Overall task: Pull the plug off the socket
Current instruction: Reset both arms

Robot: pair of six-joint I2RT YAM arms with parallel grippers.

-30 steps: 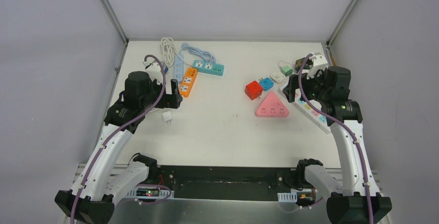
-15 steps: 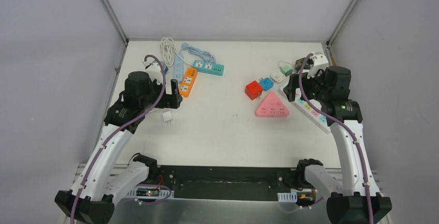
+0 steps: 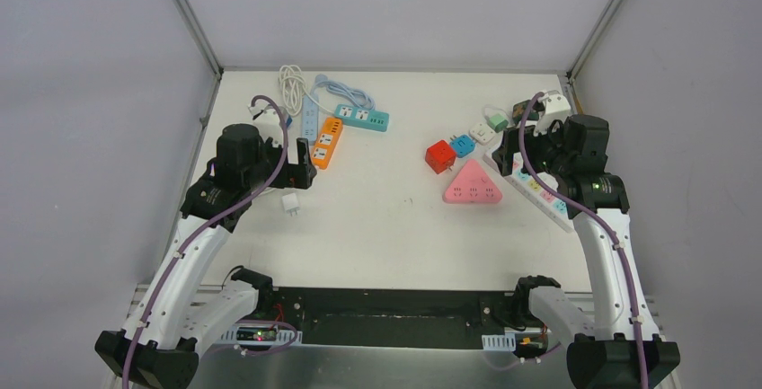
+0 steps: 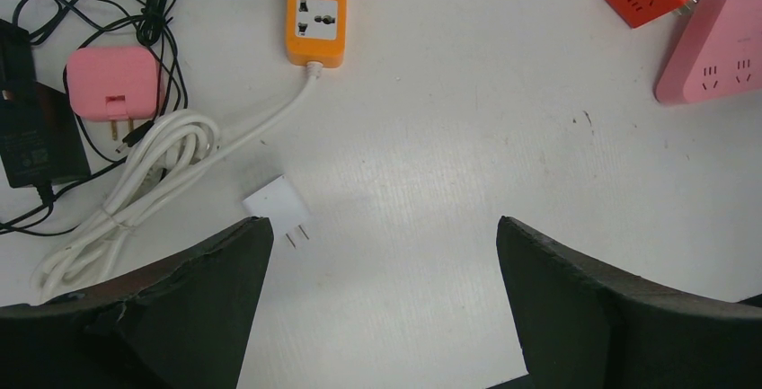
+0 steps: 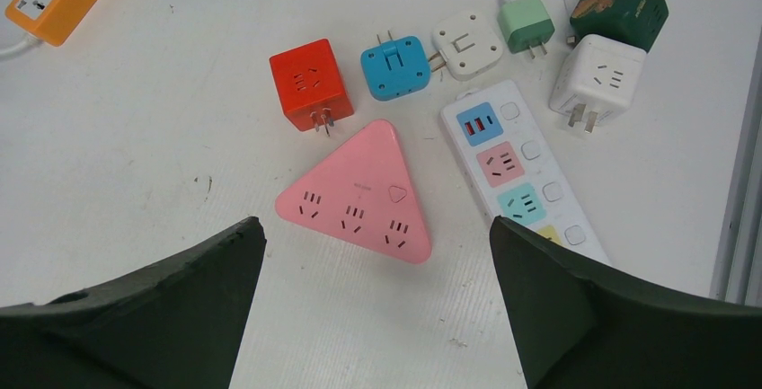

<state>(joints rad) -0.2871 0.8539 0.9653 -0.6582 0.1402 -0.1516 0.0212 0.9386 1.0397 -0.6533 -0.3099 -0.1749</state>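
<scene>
Under the left wrist camera, the white two-pin plug point(image 4: 276, 203) lies loose on the table point(image 4: 431, 164), in no socket. Its two prongs point toward the bottom right of that view. It sits just off one finger of the left gripper point(image 4: 384, 227), whose jaws are spread wide with nothing between them.

One orange power strip point(image 4: 317, 7) lies farther out, with two of its outlets showing there. Its white cable point(image 4: 135, 191) runs back into a loose coil beside the plug but apart from it. Left of the coil I count one pink adapter point(image 4: 110, 82) and one black adapter point(image 4: 27, 142).

From above I count four strips: the orange one, a teal power strip point(image 3: 362, 118), a pale blue power strip point(image 3: 310, 119) and a long white power strip point(image 3: 532, 187) on the right.

On my right side, the right gripper point(image 5: 376, 227) is likewise spread wide and empty. It hovers over one pink triangular socket point(image 5: 358, 196) with three outlets on its face.

Beyond the triangle I count three cubes: a red cube adapter point(image 5: 310, 83), a white cube adapter point(image 5: 600, 79) and a dark green cube adapter point(image 5: 623, 3). With them are one blue adapter point(image 5: 393, 67), one white flat adapter point(image 5: 465, 45) and one green charger point(image 5: 524, 25). The long white strip lies just right of the triangle, close but not touching it.
</scene>
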